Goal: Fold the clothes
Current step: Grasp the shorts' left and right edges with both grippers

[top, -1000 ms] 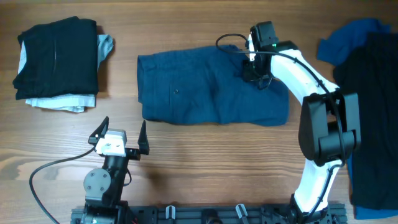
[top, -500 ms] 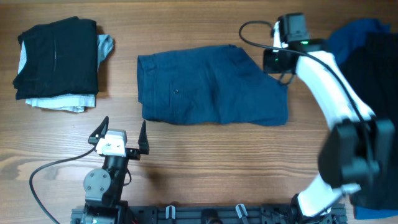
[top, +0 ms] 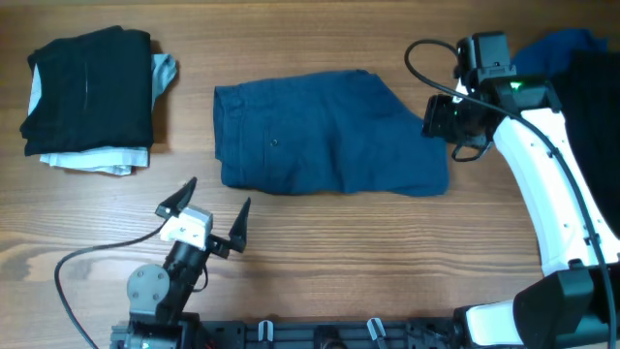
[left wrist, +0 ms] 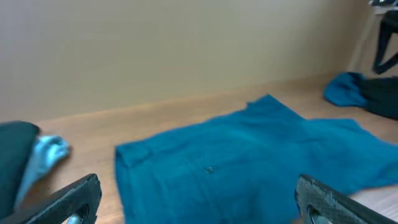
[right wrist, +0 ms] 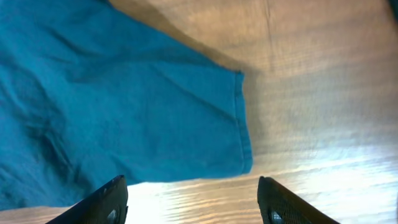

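Across the wooden table, from left: a folded stack of black and pale garments; your left gripper, jaws spread wide and empty, near the front edge; the dark blue shorts lying flat at centre; your right gripper, jaws apart and holding nothing, just off their right edge; an unfolded pile beyond. Expect the denim-like cloth to be soft, light and limp, so pinch a hem corner, where doubled fabric should grip best.
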Tool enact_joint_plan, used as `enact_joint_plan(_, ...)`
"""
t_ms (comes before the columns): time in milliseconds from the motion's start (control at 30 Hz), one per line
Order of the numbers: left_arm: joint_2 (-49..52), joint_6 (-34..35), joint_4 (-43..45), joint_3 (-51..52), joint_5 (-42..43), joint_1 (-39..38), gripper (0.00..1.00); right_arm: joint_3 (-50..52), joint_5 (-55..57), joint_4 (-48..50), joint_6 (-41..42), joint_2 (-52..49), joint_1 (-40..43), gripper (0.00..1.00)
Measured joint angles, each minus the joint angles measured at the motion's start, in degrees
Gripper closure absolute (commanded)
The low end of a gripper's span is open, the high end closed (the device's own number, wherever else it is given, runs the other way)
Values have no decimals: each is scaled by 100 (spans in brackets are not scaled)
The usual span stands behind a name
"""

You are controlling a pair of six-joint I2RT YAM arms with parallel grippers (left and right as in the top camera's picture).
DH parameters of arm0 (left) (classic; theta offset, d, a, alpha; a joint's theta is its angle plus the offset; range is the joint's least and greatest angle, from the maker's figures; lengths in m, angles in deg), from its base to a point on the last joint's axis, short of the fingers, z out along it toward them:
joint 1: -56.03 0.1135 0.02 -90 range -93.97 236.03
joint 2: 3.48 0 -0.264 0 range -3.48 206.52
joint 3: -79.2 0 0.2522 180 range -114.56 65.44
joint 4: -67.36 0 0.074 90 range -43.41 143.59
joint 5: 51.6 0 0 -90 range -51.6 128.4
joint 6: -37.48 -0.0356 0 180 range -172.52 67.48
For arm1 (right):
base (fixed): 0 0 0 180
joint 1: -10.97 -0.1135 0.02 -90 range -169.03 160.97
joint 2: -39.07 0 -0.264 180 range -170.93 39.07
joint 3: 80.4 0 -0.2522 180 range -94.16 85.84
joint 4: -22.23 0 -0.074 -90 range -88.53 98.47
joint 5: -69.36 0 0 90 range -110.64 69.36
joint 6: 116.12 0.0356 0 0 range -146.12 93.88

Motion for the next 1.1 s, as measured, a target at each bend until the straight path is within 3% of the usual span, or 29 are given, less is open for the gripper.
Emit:
enact_joint_plan(200,1497,59,-1392,-1753,181,0,0,551,-61,44,476,0,0,28)
enact_joint_plan(367,3670,76,-2476,-3370,216,0,0,1108,-81,46,529,42,44,29)
enact_joint_plan(467,5204,81,-2911,-4260,219,0,0,1609,-79,332,525,245,262,34)
enact_joint_plan(600,6378,192,-2876,-4548,232,0,0,2389,-256,949,170,667,758,41)
enact_joint_plan(767,7110,273,-2529,-4548,282,0,0,3185,-671,1751,-581,868,1167,44)
enact_joint_plan(867,7377,313,-2520,-4551,297,0,23,3814,-754,2708,-737,872,1167,48)
enact_joint_plan(1100,8107,929,-2702,-4562,-46,0,25,4063,-876,3265,-905,874,1167,43)
